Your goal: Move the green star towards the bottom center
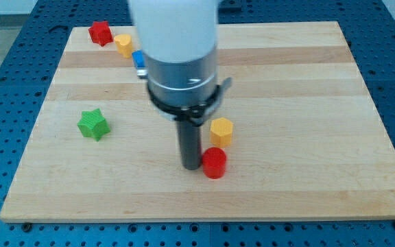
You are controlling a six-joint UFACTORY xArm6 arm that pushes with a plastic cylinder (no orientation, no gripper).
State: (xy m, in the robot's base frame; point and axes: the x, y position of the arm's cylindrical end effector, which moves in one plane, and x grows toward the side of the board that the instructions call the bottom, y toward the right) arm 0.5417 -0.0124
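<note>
The green star [92,124] lies on the wooden board [307,103] at the view's left, about mid-height. My tip [190,166] is at the end of the dark rod, near the board's lower middle, well to the right of the green star and apart from it. A red cylinder [214,162] sits right beside my tip on its right. A yellow hexagonal block [221,130] stands just above the red cylinder.
A red star-like block [100,32], a yellow block [123,45] and a blue block [138,60], partly hidden by the arm, lie in a diagonal row at the top left. The arm's white and grey body [177,48] covers the board's upper middle.
</note>
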